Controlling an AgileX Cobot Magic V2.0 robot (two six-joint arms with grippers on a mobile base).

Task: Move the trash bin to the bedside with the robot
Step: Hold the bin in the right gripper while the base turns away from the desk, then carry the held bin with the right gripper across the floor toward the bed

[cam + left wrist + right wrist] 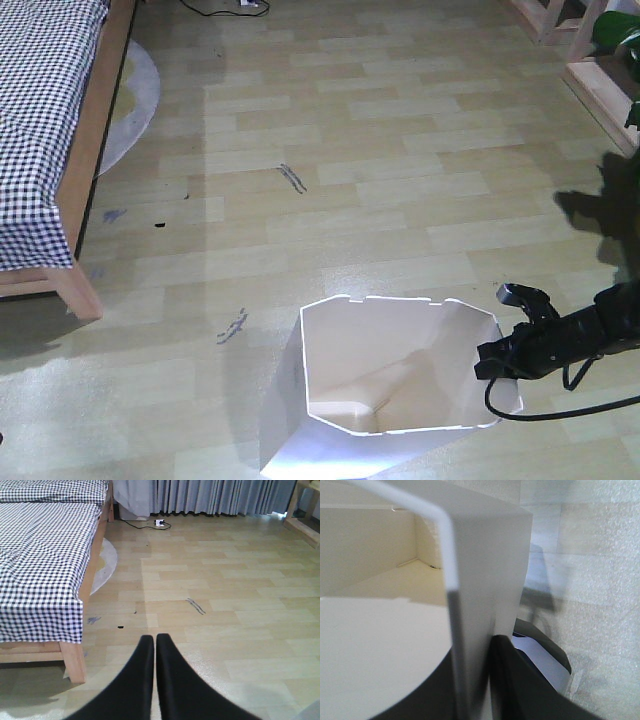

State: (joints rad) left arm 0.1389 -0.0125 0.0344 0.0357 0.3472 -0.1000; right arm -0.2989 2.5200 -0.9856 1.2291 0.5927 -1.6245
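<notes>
Along the near side of the floor [400, 190], right of centre in the front view, you have the trash bin [385, 365]. It is white and angular at the rim, with its mouth open toward the camera. Its base runs out of the frame, so you cannot confirm how it sits.

Right gripper [507, 345]: positioned at the bin's right-hand rim. Your right wrist view confirms the grip. The thin white wall [485, 555] runs down between the two black fingers [520, 690], and the jaws are clamped on it at the rim. The black arm [600, 320] enters from the right edge, with a cable [540, 410] looping beneath it.

Left gripper [153, 647]: fingers pressed together along their length, holding nothing. It hangs above the floor and points toward the far curtains [215, 495].

Bed [40, 120]: set along the far left edge of the floor. A black-and-white checked cover hangs over a light wooden frame, and the corner post [88, 295] stands on the floor. The bin is well apart from it.

Other items noted:
- A pale round rug [135, 100] shows from under the bed's side.
- Dark scuff marks [292, 178] lie on the boards between bed and bin.
- A white power strip [160, 523] with its cord lies at the foot of the curtains.
</notes>
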